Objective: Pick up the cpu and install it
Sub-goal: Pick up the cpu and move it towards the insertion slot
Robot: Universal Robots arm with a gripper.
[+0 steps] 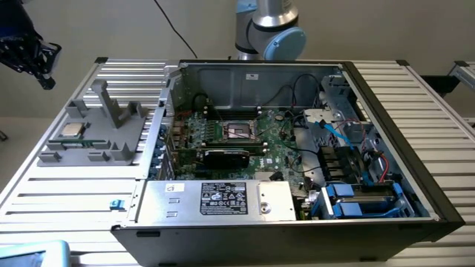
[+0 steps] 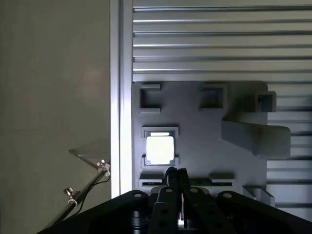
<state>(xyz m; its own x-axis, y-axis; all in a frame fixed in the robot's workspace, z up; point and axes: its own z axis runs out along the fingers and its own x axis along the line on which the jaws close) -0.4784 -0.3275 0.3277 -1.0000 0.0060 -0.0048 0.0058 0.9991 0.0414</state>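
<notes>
In the exterior view, one slatted metal table [image 1: 59, 194] carries one open computer case [image 1: 404, 139] and, toward the exterior view's left, one grey fixture [image 1: 111, 146] with one tall upright post. The single cpu [image 1: 72, 129] lies flat in a seat on that fixture, well apart from the case. Inside the case there is one bare processor socket [image 1: 239, 131] on the green board, one black card [image 1: 226, 158] just beside it, and one silver box [image 1: 215, 199] with a white label along the near wall. One small blue clip [image 1: 115, 204] sits on the table's slats near that box. The one arm [image 1: 271, 30] rises behind the case, and its gripper [image 1: 46, 80] hangs in the air above the table's corner at the exterior view's left, touching nothing. In the wrist view, the gripper [image 2: 177, 173] points down at the same fixture [image 2: 214, 126], which shows three square pockets [image 2: 150, 96] in a row along one edge. Its two fingers [image 2: 171, 181] are pressed together with nothing between them. The cpu [image 2: 160, 149] rests bright and square in its seat, near the fingertips in the picture but not touched by them, with the slatted table [image 2: 219, 44] beyond.
</notes>
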